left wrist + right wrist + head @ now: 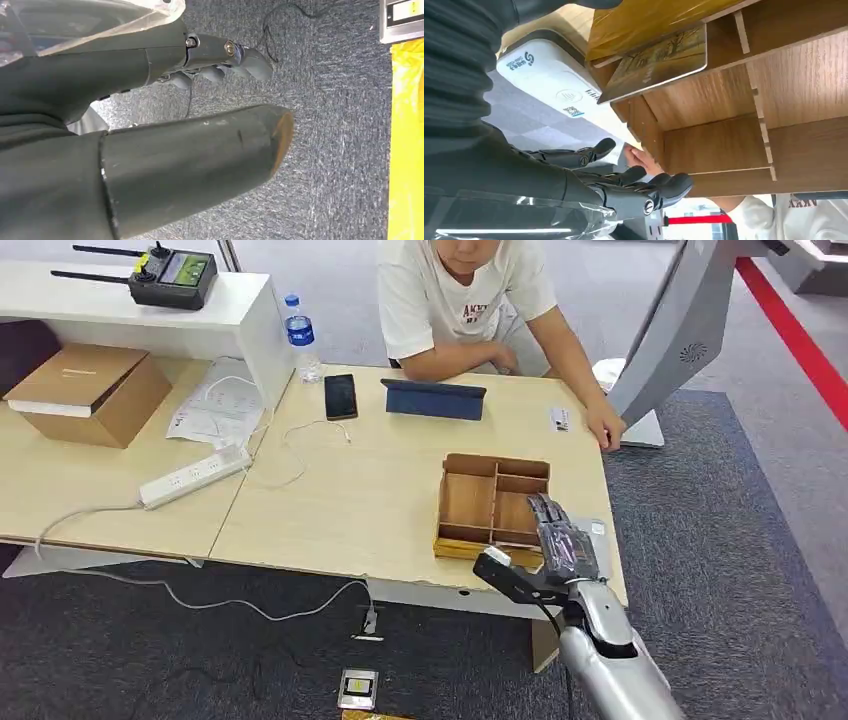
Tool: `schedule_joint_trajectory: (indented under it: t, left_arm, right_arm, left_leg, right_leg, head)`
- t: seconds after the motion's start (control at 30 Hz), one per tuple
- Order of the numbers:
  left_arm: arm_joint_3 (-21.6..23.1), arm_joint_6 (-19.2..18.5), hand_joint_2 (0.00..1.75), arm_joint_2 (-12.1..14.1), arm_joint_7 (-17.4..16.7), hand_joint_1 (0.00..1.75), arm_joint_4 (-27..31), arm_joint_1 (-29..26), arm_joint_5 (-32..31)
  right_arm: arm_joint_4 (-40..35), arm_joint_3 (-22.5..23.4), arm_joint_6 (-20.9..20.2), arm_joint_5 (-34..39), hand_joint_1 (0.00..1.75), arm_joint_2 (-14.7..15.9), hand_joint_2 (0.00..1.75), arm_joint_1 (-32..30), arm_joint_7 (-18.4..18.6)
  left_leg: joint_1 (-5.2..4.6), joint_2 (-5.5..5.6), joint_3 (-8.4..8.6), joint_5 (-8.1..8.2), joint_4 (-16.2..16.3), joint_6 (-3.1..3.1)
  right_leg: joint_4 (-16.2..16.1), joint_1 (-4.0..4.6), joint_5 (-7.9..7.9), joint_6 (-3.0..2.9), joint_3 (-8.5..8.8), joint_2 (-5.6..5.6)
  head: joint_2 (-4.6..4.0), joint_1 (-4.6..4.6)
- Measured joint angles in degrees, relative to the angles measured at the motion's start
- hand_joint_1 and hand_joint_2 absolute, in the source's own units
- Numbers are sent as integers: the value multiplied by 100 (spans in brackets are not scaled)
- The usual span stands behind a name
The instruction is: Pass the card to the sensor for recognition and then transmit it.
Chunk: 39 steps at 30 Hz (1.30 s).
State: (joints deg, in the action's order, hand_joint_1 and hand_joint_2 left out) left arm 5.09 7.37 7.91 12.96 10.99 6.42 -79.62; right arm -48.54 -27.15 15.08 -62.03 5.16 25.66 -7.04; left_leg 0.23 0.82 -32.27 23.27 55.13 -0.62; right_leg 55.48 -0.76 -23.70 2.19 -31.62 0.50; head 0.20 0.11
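Right hand [560,538], lower right of the head view, hovers over the wooden divided tray [470,502], fingers spread, grasping nothing. The card [659,62] leans in a tray compartment beside the white sensor [549,82]. Left hand [215,55] hangs released above carpet.

A brown wooden divided tray [490,502] sits on the pale wood-grain table [330,510]. In the right wrist view, a gold card with a tree-like picture [659,62] leans in the tray, beside a white card reader with grey markings [556,82]. The right hand [560,540] is dark grey on a silver arm. Top centre of the head view: a person's white shirt with red lettering [450,295], a navy-blue tablet case [434,399], a black phone [340,396]. The carpet [740,570] is speckled dark grey, with a red stripe [795,335] at upper right.
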Motion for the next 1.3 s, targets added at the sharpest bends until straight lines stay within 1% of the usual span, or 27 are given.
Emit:
schedule_joint_trajectory:
  t: [0.3,0.33,0.37,0.4,0.43,0.5,0.53,0.57,0.63,0.67,0.7,0.77,0.83,0.9,1.0,1.03,1.07,1.3]
  left_arm:
    - [17,2,0,0,4,0,0,0,-39]
    - [24,2,0,-2,7,0,0,0,-44]
    - [28,2,0,-2,7,0,0,0,-46]
    - [35,2,0,-2,7,0,0,0,-46]
    - [37,2,0,-2,7,0,0,0,-48]
    - [46,2,0,-4,11,0,0,0,-55]
    - [50,2,0,-4,13,0,0,0,-59]
    - [55,2,0,-7,13,0,0,-1,-64]
    - [77,7,0,-9,13,0,0,0,-77]
    - [85,9,0,-13,13,0,0,-1,-79]
    - [92,9,0,-15,13,0,0,-1,-79]
    - [96,20,0,-20,13,0,0,-1,-81]
    - [100,28,0,-22,13,0,0,-1,-83]
    - [109,37,0,-24,13,0,0,0,-90]
    - [131,44,0,-24,13,0,0,-1,-94]
    - [133,44,0,-26,13,0,0,-1,-94]
    - [136,44,0,-28,15,0,0,0,-96]
    - [142,46,0,-35,13,0,0,-1,-96]
  right_arm:
    - [0,2,-52,24,0,-2,175,-5,2]
    - [0,2,-65,24,37,-2,175,-5,2]
    - [0,2,-70,24,37,-2,175,-6,2]
    - [0,2,-77,24,112,-2,175,-7,2]
    - [2,2,-87,26,152,-2,175,-6,2]
    - [22,4,-120,33,154,-2,175,-6,4]
    - [22,4,-138,44,162,-2,175,-9,4]
    - [22,4,-149,61,162,-2,175,-8,4]
    - [22,11,-188,70,171,-2,175,-9,2]
    - [22,13,-190,72,169,-2,175,-11,2]
    - [22,28,-199,79,173,-2,175,-11,2]
    - [22,46,-199,103,164,-2,175,-13,-2]
    - [22,55,-201,122,161,-2,175,-17,-15]
    - [22,70,-201,127,162,-2,175,-16,-15]
    - [26,92,-201,129,161,-2,175,-17,-15]
    - [26,92,-203,129,157,-2,175,-17,-15]
    - [31,94,-205,129,162,-2,175,-18,-11]
    - [48,103,-216,138,162,-2,175,-31,20]
  left_leg:
    - [0,0,0,0,0,0]
    - [0,0,0,0,0,0]
    - [0,0,0,0,0,0]
    - [0,0,0,0,0,0]
    - [0,0,0,0,0,0]
    - [0,0,0,0,0,0]
    - [0,0,-1,0,0,0]
    - [0,0,0,0,0,0]
    - [0,0,0,0,0,0]
    - [0,0,0,0,0,0]
    - [0,0,0,0,0,0]
    - [0,0,-1,0,0,0]
    - [0,0,-1,0,0,0]
    - [0,0,0,0,0,0]
    - [0,0,-1,0,0,0]
    - [0,0,0,0,0,0]
    - [0,0,0,0,0,0]
    - [0,0,-1,0,0,0]
  right_leg:
    - [0,0,0,0,-1,0]
    - [0,0,0,0,-1,0]
    - [0,0,0,0,-1,0]
    - [0,0,0,0,-1,0]
    - [0,0,0,0,-1,0]
    - [0,0,0,0,0,0]
    - [0,0,0,0,-1,0]
    - [0,0,0,0,-1,0]
    - [0,0,0,0,-1,0]
    - [0,0,0,0,-1,0]
    - [0,0,0,0,-1,0]
    - [0,0,0,0,-1,0]
    - [0,0,0,0,-1,0]
    - [0,0,0,0,0,0]
    - [0,0,0,0,-1,0]
    - [0,0,0,0,-1,0]
    - [0,0,0,0,-1,0]
    - [0,0,0,0,-1,0]
  head:
    - [-2,-2]
    - [-2,-2]
    - [0,0]
    - [0,-2]
    - [-2,-2]
    - [-2,-2]
    - [0,0]
    - [0,-2]
    - [0,-2]
    - [-2,-2]
    - [0,-2]
    - [0,0]
    - [0,-2]
    - [-2,-2]
    - [0,0]
    - [0,-2]
    - [0,-2]
    - [0,0]
